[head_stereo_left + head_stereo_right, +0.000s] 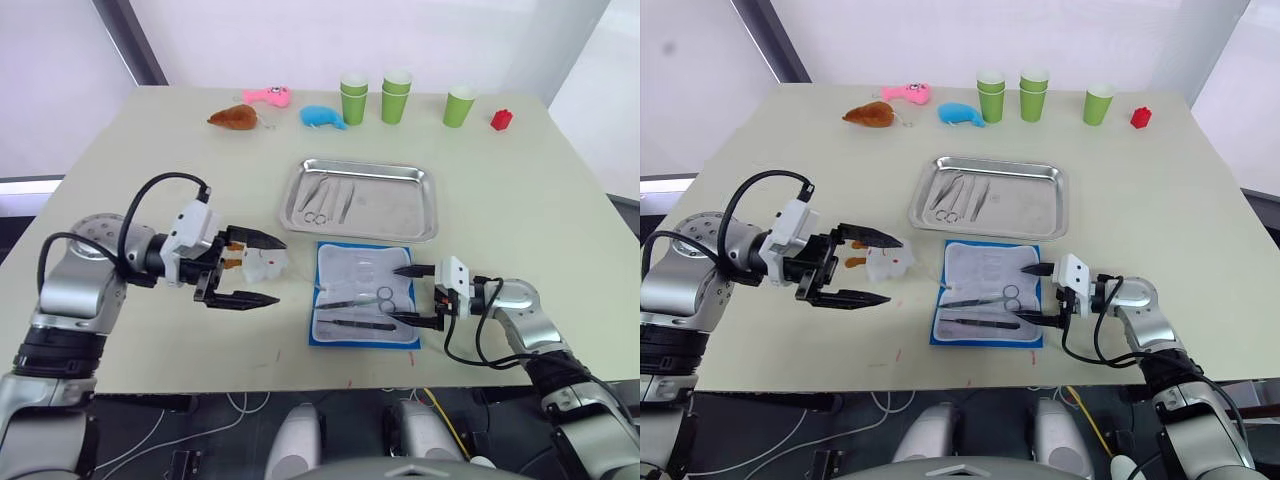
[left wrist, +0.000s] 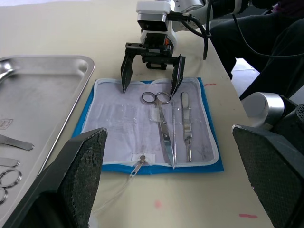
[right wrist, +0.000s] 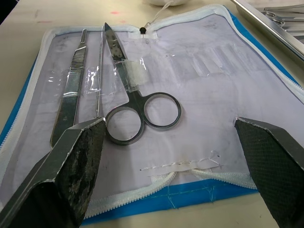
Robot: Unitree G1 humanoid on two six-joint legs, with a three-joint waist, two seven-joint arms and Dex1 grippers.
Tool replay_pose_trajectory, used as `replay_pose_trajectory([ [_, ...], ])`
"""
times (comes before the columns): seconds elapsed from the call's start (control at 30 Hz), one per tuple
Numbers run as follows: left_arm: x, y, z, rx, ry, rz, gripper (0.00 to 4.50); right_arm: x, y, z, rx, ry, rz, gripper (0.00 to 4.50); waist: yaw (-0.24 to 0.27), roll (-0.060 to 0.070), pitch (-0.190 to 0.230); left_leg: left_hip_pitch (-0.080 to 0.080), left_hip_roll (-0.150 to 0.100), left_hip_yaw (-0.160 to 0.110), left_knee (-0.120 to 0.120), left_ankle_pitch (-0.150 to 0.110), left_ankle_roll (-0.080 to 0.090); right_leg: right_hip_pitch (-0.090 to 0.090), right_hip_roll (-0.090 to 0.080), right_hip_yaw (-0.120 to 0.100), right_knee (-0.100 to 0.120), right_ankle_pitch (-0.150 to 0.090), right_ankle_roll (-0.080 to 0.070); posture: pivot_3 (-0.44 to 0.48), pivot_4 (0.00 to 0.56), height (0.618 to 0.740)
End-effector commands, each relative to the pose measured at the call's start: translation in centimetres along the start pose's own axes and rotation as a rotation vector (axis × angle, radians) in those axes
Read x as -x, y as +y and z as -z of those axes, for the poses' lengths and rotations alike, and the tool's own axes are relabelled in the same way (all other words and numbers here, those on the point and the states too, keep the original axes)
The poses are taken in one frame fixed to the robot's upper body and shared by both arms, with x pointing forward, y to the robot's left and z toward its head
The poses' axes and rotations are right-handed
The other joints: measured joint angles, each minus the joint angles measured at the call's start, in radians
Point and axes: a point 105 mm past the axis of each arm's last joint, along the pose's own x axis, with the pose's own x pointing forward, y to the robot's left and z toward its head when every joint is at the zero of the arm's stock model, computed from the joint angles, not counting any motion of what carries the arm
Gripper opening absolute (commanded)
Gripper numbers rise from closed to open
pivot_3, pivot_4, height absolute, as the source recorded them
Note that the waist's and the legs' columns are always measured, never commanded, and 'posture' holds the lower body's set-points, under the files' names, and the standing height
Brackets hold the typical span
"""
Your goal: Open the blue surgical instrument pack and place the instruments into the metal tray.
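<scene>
The blue surgical instrument pack (image 1: 345, 275) lies unzipped and flat on the table, pale lining up, just in front of the metal tray (image 1: 395, 205). On its lining rest scissors (image 3: 137, 109), a flat-handled tool (image 3: 71, 80) and a thin probe (image 3: 99, 71). Several instruments (image 1: 325, 200) lie at the tray's left end. My right gripper (image 1: 393, 294) is open over the pack's right edge, its fingers either side of the scissors' ring handles and touching nothing. My left gripper (image 1: 280, 270) is open and empty, just left of the pack.
A white plush toy lies on the table under my left gripper. Along the far edge stand green cups (image 1: 395, 97), a red block (image 1: 501, 119), a blue whale toy (image 1: 322, 117), a pink toy (image 1: 268, 95) and a brown toy (image 1: 235, 117). The front table edge is close in front of the pack.
</scene>
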Motion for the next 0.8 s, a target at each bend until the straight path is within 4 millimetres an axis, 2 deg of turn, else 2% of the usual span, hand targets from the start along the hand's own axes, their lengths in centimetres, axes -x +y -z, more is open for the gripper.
replay_pose_trajectory([
  [0.03, -0.2, -0.8, -0.8, -0.058, -0.015, 0.063, 4.46, 0.6, 2.8, 4.8, -0.153, 0.163, -0.071, 4.50, 0.000, 0.000, 0.000, 0.000, 0.000, 0.000, 0.000, 0.000, 0.000, 0.000, 0.000, 0.000, 0.000, 0.000, 0.000, 0.000, 0.150, 0.739],
  [0.23, -1.1, -1.2, 0.0, -0.080, -0.015, 0.070, 4.46, 1.3, 2.3, 3.9, -0.134, 0.140, -0.050, 4.50, 0.005, 0.001, 0.002, 0.000, 0.000, 0.001, 0.000, 0.000, 0.000, 0.000, 0.000, 0.001, 0.000, 0.000, 0.000, 0.000, 0.150, 0.739],
  [0.57, -2.8, -2.1, 0.6, -0.085, -0.060, 0.101, 4.46, 2.3, 1.8, 1.2, -0.095, 0.070, -0.006, 4.50, 0.028, 0.008, 0.008, -0.007, -0.001, 0.000, 0.000, 0.000, 0.000, -0.004, -0.001, -0.001, -0.002, 0.001, 0.001, 0.000, 0.150, 0.739],
  [0.8, -3.1, -2.3, 1.2, -0.085, -0.073, 0.105, 4.46, 3.0, 1.0, -0.5, -0.046, 0.022, 0.052, 4.50, 0.027, 0.011, 0.013, -0.009, -0.002, 0.001, 0.000, -0.001, 0.002, -0.005, -0.001, -0.001, -0.003, 0.001, 0.001, 0.000, 0.150, 0.739],
])
